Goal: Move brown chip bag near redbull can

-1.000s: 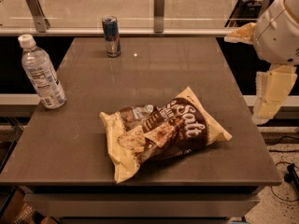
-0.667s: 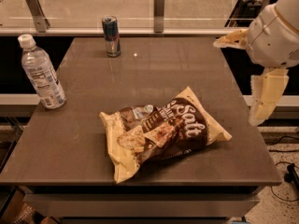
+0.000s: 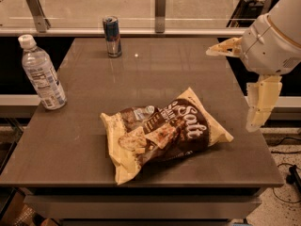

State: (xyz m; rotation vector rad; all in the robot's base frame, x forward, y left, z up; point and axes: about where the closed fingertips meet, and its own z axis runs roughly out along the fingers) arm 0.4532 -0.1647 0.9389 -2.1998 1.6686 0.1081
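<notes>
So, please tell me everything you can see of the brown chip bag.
The brown chip bag is a large crinkly foil-like packet, dark brown in the middle with cream-yellow ends, white "Salt" lettering and pictured chips. It lies flat, slanted across the front of the table, touching only that. The gripper hangs open to its right, apart from it.

We read this as an office-building or lab test area, not a home: plain grey desk (image 3: 84,140) set against a glass railing (image 3: 94,8) on metal posts (image 3: 160,8), speckled hard floor (image 3: 277,211) with a loose black cable (image 3: 282,166) at right. Snack-bar items sit on the desk: brown chip bag (image 3: 164,133), redbull can (image 3: 112,36), water bottle (image 3: 42,74). Robot gripper (image 3: 230,89) hangs over the desk's right edge, fingers spread wide, which fits a robotics setup.
</notes>
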